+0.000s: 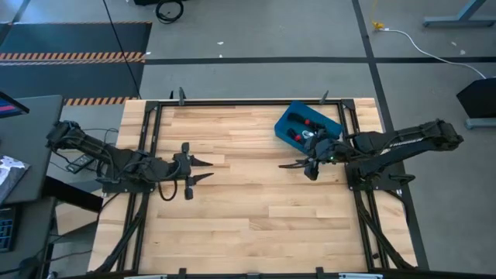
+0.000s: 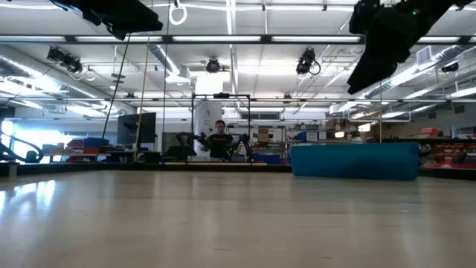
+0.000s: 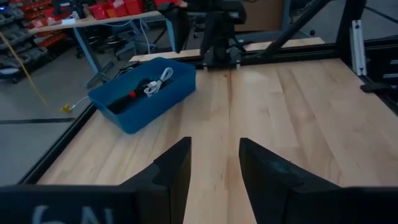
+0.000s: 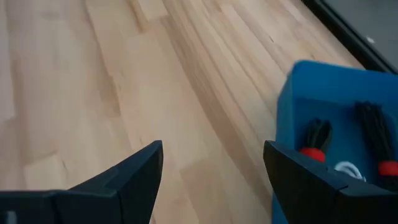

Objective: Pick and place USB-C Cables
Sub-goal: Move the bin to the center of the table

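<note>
High view looks straight down, low view skims the table (image 1: 256,194); both wrist views share the bin (image 3: 144,93)

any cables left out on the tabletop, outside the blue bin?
No: the high view shows bare wood around the blue bin, and the cables lie inside it.

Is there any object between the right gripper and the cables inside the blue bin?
Nothing visible blocks it. The right gripper is open and empty, over bare wood just beside the blue bin. The USB-C cables lie uncovered in the open-topped bin. The left gripper waits open, far across the table.
</note>
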Robot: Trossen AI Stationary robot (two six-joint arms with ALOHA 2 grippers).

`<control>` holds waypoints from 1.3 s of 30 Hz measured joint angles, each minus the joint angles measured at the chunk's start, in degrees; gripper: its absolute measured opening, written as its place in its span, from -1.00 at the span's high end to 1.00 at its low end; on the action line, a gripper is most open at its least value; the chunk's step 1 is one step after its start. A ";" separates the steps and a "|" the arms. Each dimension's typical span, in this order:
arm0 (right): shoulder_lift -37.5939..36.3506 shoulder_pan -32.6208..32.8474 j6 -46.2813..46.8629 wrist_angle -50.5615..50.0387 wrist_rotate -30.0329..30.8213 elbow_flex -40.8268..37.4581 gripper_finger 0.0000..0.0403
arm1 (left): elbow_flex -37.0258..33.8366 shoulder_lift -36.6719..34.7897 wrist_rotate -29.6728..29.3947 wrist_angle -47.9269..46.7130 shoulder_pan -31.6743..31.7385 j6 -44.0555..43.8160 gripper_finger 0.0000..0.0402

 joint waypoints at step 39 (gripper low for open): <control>33.85 -16.33 -8.20 -25.81 3.95 34.60 -0.18 | 0.00 0.09 -0.46 -0.06 -1.62 1.65 0.29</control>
